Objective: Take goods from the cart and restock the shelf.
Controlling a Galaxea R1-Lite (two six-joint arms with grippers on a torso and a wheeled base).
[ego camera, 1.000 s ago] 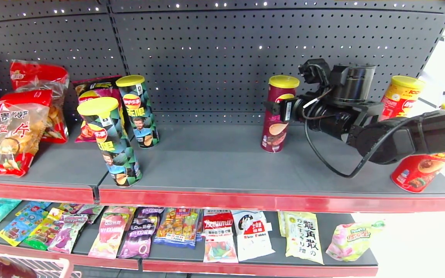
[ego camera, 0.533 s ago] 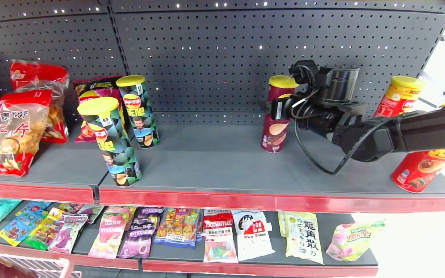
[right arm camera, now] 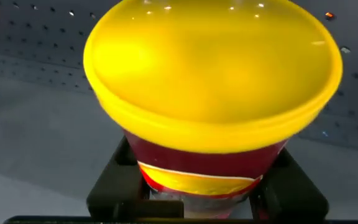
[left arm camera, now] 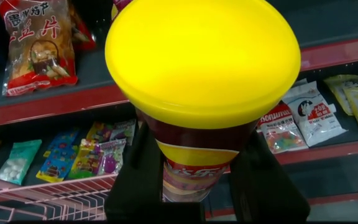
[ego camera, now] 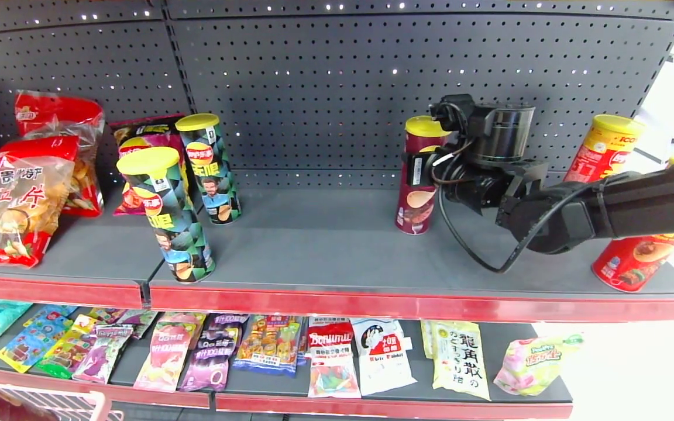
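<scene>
The maroon can (ego camera: 413,211) is being pinched by the right gripper (ego camera: 420,168) at the shelf (ego camera: 325,251), a second can (left arm camera: 202,59) by the left gripper (left arm camera: 201,183); toppling is being risked if freed tilted.

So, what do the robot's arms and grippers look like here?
The right arm is black, with a boxy forearm, a rounded joint and a dark cylindrical wrist housing. A black cable loops under it. The right gripper and left gripper both have broad, flat black fingers.
</scene>
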